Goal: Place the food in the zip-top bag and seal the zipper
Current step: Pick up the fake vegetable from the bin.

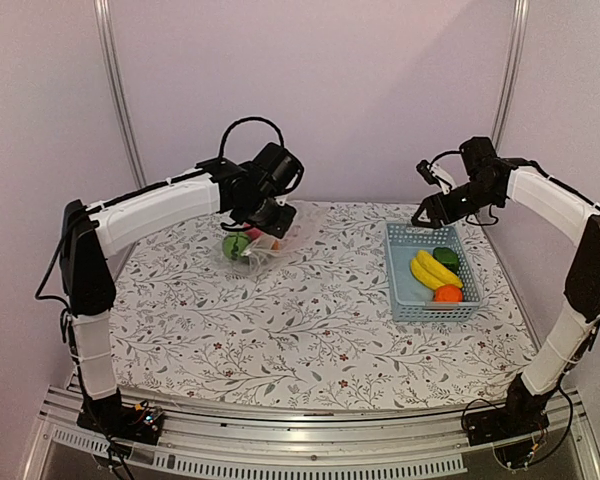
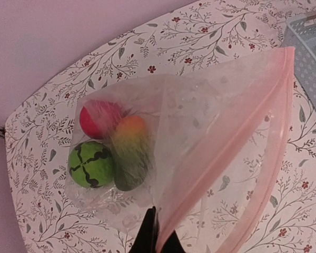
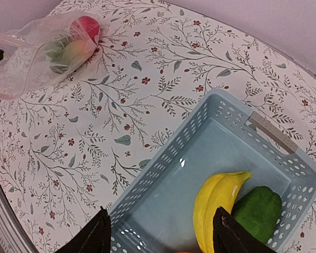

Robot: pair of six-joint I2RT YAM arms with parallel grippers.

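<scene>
One clear bag (image 2: 216,121), three foods inside: one green ball (image 2: 91,164), one red apple (image 2: 100,118), one orange-green piece (image 2: 130,153). One blue basket (image 3: 163,168), three foods inside: one banana bunch (image 3: 216,203), one dark green piece (image 3: 258,211), one orange (image 1: 447,293). Two hands: left hand (image 2: 157,237), right hand (image 3: 163,229). One counter (image 1: 280,340).

The zip-top bag (image 2: 216,105) is thin clear plastic film, crinkled and faintly glossy, its zipper (image 2: 278,132) a smoother pinkish strip. The bananas (image 3: 216,205) are smooth, shiny plastic. The basket (image 3: 158,179) is perforated light-blue plastic, the tablecloth (image 1: 280,330) matt with a printed pattern
</scene>
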